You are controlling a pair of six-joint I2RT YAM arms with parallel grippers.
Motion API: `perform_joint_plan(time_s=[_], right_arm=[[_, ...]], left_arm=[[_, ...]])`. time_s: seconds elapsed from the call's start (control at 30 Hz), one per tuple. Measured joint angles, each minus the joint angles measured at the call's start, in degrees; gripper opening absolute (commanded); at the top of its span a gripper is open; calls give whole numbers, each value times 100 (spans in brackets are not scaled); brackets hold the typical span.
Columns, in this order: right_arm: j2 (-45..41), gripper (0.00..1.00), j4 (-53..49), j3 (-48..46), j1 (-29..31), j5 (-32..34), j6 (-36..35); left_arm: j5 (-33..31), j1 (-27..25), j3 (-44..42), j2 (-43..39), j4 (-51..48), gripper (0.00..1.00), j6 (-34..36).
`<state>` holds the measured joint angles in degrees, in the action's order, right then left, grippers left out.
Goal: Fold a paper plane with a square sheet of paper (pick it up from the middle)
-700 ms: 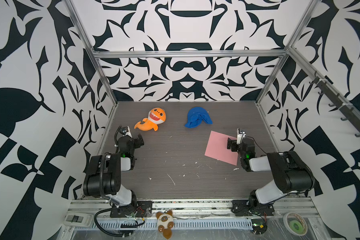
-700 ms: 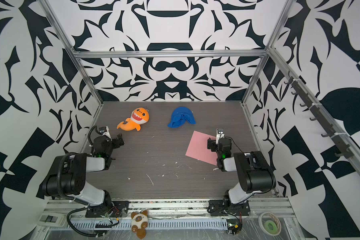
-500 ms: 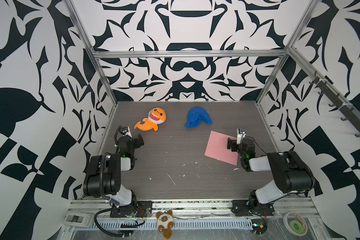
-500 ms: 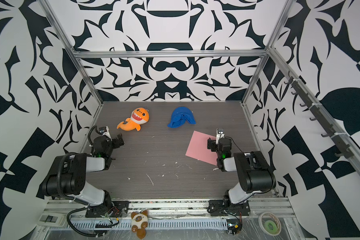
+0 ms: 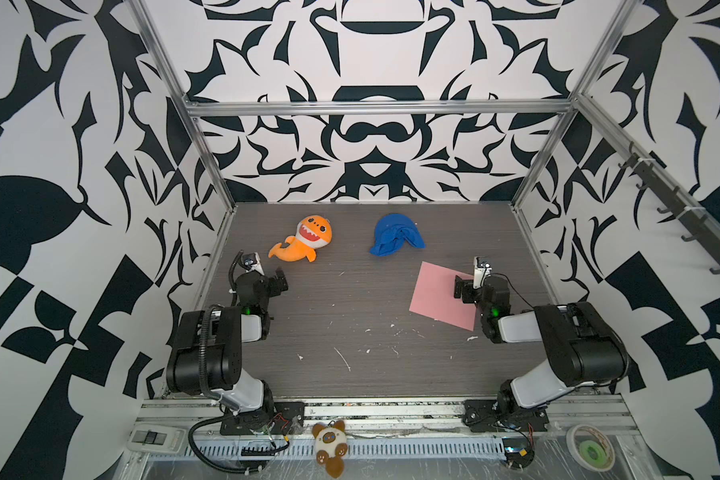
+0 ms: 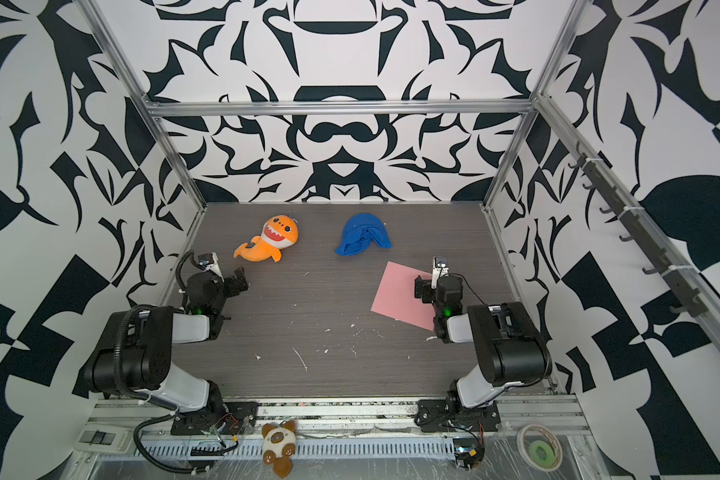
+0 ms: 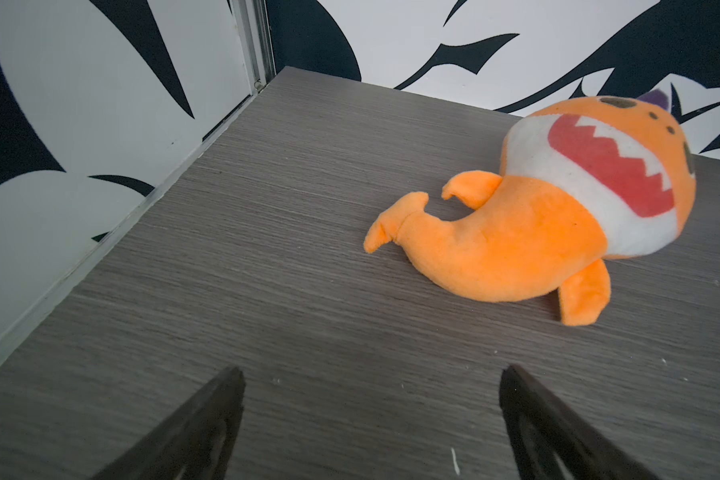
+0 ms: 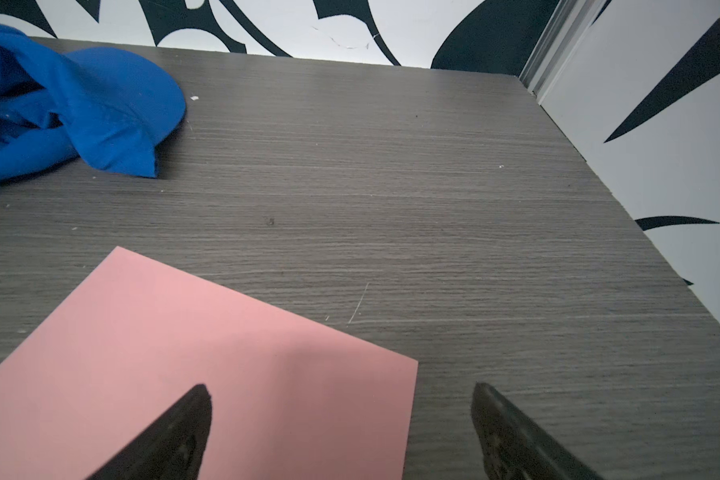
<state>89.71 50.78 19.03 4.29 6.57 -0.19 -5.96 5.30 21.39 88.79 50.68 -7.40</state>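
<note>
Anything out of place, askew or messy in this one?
The paper lies skewed to the table edges, off to the right, the open right claw straddling its edge. White scraps litter the front.

On my worktop I see the plush shark far left, the cloth lump to its right, the square sheet of paper nearer, right side.

No readable text, label, brand or number anywhere — walls bear only abstract black-and-white patterns.
</note>
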Motion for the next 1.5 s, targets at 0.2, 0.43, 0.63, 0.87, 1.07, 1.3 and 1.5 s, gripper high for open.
perform_joint_plan(time_s=[0.2,0.43,0.63,0.87,1.07,1.3,1.5], right_arm=[[-2,100,7,0,2,-2,0],[-1043,100,-1314,378,2,114,114],[-1700,100,-3101,1646,0,289,870],[-1558,99,-4957,2568,-4,-496,2017],[-756,92,-5707,2809,57,-1541,2715],[-114,91,-6065,2817,269,-1847,3139],[232,91,-6094,2931,457,-1923,3193]], left_arm=[[22,0,0,0,0,100,2],[221,-7,-22,-177,-90,100,68],[-192,-13,426,-1180,-1491,99,-238],[-52,-13,2323,-1703,-3976,100,-1569],[1097,-101,3023,-1360,-4981,100,-2415],[1829,-592,2979,-848,-5364,100,-2863],[2048,-1008,2981,-693,-5403,100,-2881]])
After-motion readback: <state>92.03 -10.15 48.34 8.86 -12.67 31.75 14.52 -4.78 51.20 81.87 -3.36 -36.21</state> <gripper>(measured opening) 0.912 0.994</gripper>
